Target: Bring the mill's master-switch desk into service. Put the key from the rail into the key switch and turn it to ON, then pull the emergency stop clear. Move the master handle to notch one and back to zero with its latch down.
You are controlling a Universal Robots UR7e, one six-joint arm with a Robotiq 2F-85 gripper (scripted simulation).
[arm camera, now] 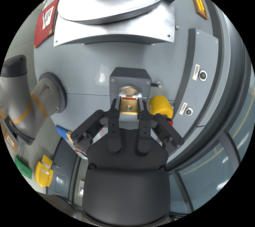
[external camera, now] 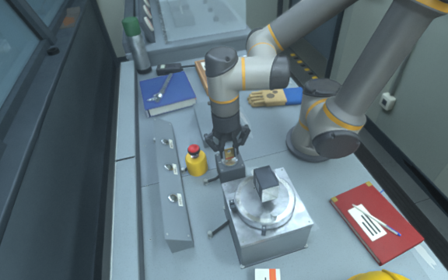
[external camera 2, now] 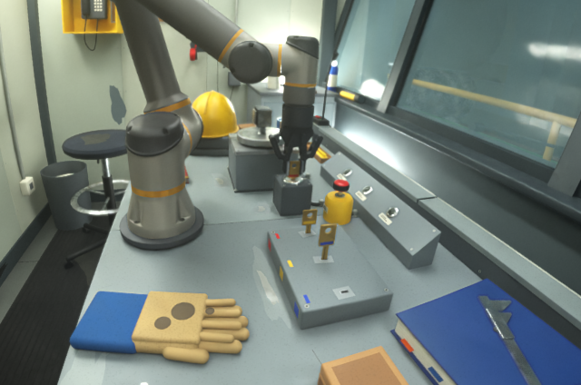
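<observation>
The blade of the brass key (arm camera: 128, 108) is hidden; only its square bow with a red stripe shows, upright over the key switch (external camera: 230, 168), a small dark box with a round silver face. My gripper (external camera: 228, 151) stands straight above the switch, closed around the key's bow (external camera 2: 294, 168). The emergency stop (external camera: 196, 160), a yellow body with a red button, sits just beside the switch toward the window. The master handle (external camera: 265, 182), a dark block, stands on the round steel plate of the metal box (external camera: 266, 217). Two more brass keys (external camera 2: 327, 237) (external camera 2: 309, 219) stand in the grey rail block (external camera 2: 326, 277).
A sloped grey panel (external camera: 172, 182) with three toggle switches runs along the window side. A blue book (external camera: 167, 93), a work glove (external camera 2: 162, 327), a red notebook (external camera: 375, 221) and a yellow hard hat (external camera 2: 215, 114) lie about the desk. The arm's base (external camera 2: 159, 183) stands near the switch.
</observation>
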